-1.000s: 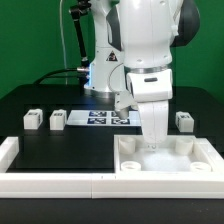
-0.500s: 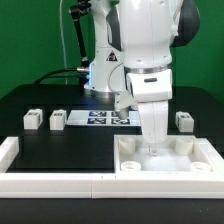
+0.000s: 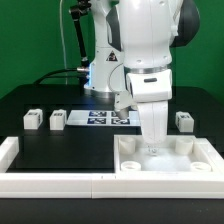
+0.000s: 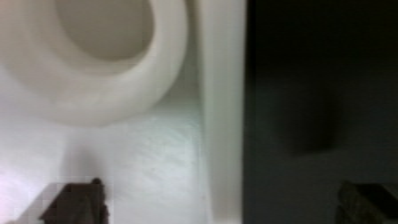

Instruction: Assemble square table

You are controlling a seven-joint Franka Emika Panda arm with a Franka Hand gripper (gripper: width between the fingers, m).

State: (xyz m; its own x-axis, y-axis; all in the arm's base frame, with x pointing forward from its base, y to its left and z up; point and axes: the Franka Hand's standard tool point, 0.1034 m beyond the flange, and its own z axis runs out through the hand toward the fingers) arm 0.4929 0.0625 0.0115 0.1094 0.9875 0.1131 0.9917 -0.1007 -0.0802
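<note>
tabletop (image 3: 190,160) lies flat on the black table (image 3: 60,150) in the lower right of the exterior view, just inside the white border rail (image 3: 60,184). the gripper (image 3: 152,149) hangs straight down over the tabletop's far rim, between the two far corner sockets. the arm's bulk fills the centre of the frame above it.

the wrist view is blurred, but it gives the relation that matters. the raised rim (image 4: 217,110) runs as a pale strip between the two dark fingertips (image 4: 71,203). one tip is over the white inside of the tabletop, beside a round socket (image 4: 80,50), and the other is over the dark table outside. the fingers are spread wide with nothing pinched between them. the rim's long axis lies across the line joining the fingers, which suits a pinch on that wall. my reading is that the fingers have just opened to let go of the rim, and the coming move is up and away, probably to the legs. whether the tips still reach below the rim's top edge, i cannot tell.

the legs are well apart from the fingers, across the middle of the exterior view. the far-left leg (image 3: 33,118) and the second leg (image 3: 58,119) stand at mid-left beside the marker board (image 3: 100,118). the right-hand leg (image 3: 184,121) stands at mid-right. i cannot make out a fourth.
</note>
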